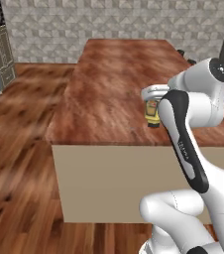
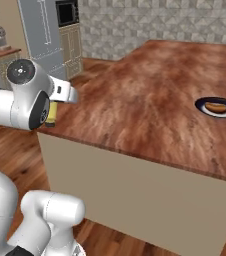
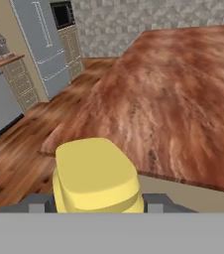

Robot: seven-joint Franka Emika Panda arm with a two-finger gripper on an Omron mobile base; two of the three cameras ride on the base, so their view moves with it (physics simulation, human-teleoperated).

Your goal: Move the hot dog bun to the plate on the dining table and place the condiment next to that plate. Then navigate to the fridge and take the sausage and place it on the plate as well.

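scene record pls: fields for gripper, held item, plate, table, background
gripper: gripper at the near edge of the table, closed on the condiment
held item: yellow condiment bottle between the fingers, over the table's near edge
plate: dark plate far along the table's right side, hot dog bun on it
table: wooden dining table
background: grey fridge and oven to the left, stone wall behind

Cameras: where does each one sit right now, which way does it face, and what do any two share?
Left base view: behind the arm's left, facing the dining table; arm and yellow condiment bottle show.
Right base view: behind the arm's right, facing the table, plate with bun, fridge.
Hand view: on the hand, over the bottle between the fingers, toward table and fridge.
All share table and bottle.
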